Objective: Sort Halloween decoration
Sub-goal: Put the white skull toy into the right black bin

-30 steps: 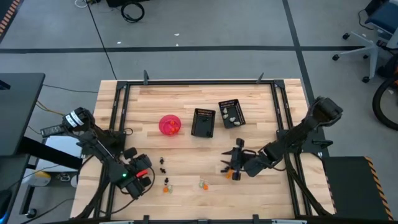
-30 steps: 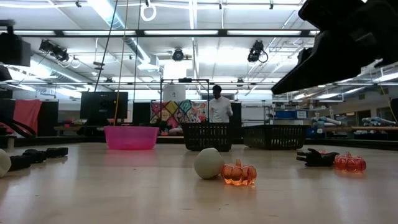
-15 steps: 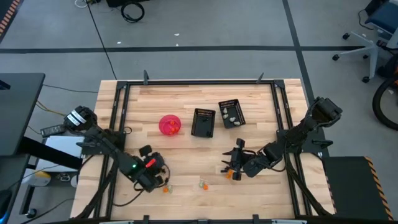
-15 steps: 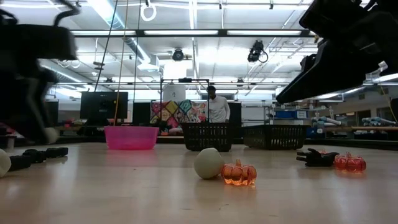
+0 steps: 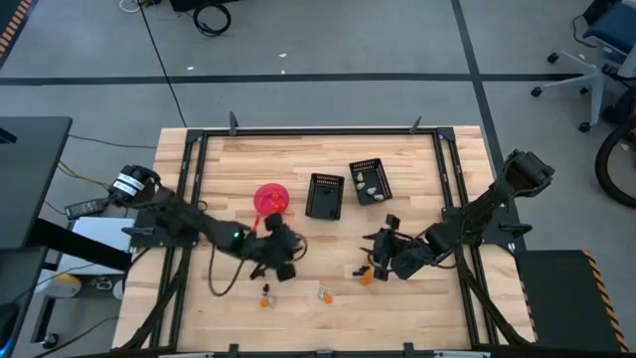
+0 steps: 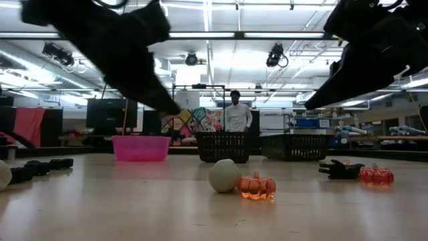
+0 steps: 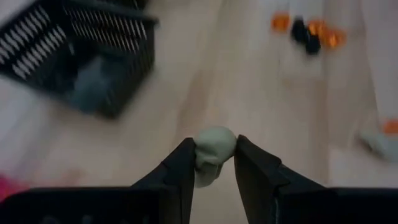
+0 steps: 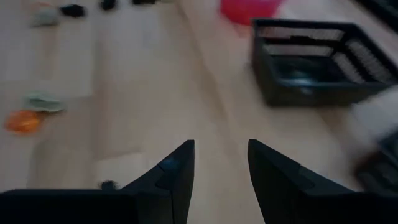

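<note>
Left gripper (image 5: pixel 282 245) now swung from the desk's (image 5: pixel 238 164) left edge toward the centre, clamped on a pale trinket (image 7: pixel 213 149) below the pink bowl (image 5: pixel 271 199); right gripper (image 5: pixel 381 261) shifting slightly, fingers apart, beside an orange trinket (image 5: pixel 366 277).

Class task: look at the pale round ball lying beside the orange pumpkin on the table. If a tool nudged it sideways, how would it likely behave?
The pale ball looks smoothly round, so it would probably roll rather than slide. It touches or nearly touches the orange pumpkin, which might stop it on that side. It seems small and probably light.
</note>
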